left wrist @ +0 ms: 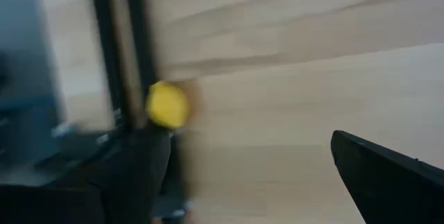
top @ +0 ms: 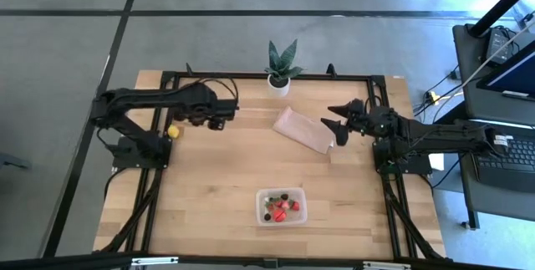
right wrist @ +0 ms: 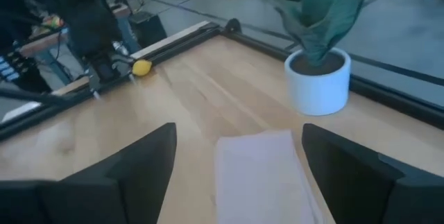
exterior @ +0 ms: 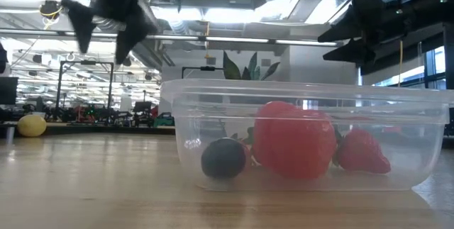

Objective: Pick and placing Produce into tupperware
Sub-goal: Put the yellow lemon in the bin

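Observation:
The clear tupperware (top: 281, 206) sits near the table's near edge. It holds red strawberries (exterior: 294, 140) and dark berries (exterior: 223, 158). One small yellow fruit (top: 173, 131) lies on the wood by the left frame rail and also shows in the left wrist view (left wrist: 167, 105). My left gripper (top: 220, 120) hangs open above the table, to the right of the yellow fruit. My right gripper (top: 338, 121) is open in the air over the right end of the tan sheet (top: 304, 129). Neither touches anything.
A green plant in a white pot (top: 279, 73) stands at the far edge, beyond the tan sheet (right wrist: 258, 172). Black frame rails (top: 159, 178) run along the table's sides. Bare wood lies between the yellow fruit (exterior: 32, 125) and the tupperware (exterior: 305, 137).

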